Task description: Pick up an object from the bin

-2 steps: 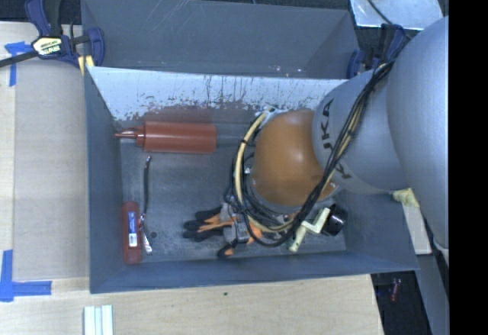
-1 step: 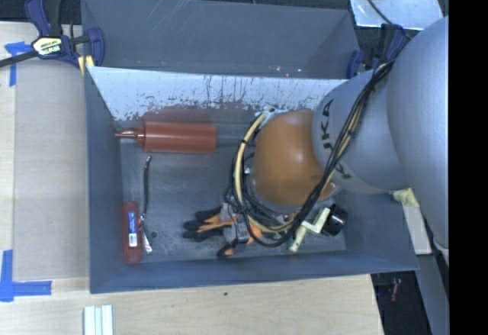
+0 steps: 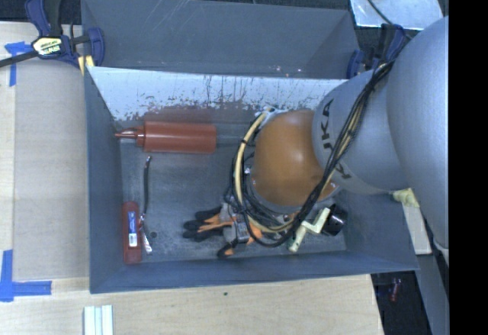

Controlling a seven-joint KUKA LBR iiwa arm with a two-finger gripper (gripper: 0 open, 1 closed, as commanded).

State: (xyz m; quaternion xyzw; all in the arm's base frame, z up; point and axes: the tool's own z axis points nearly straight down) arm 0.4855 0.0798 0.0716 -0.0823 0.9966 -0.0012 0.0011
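A grey metal bin (image 3: 229, 36) is seen from above, and the arm (image 3: 404, 120) is reached into it from the right of the frame. The wrist is capped by a rounded orange cover (image 3: 286, 158), around which black and yellow cables (image 3: 242, 152) are looped. The gripper (image 3: 240, 228) is lowered to the bin floor at the lower middle of the frame and is largely hidden beneath the cover and the cables. Whether it is spread or pressed together cannot be told.

The gripper's black and orange fingers are pointed left. Whether anything is gripped cannot be told. On the gripper's right, below the cover, a cream piece (image 3: 305, 233) and a black piece (image 3: 332, 220) are seen close together.

A brown-red bottle (image 3: 177, 137) is laid on its side at the upper left of the floor, with its neck pointed left, well apart from the gripper. A thin dark rod (image 3: 146, 190) is placed below it, and a small red tube (image 3: 133, 233) is set lengthwise by the left wall at the lower left.
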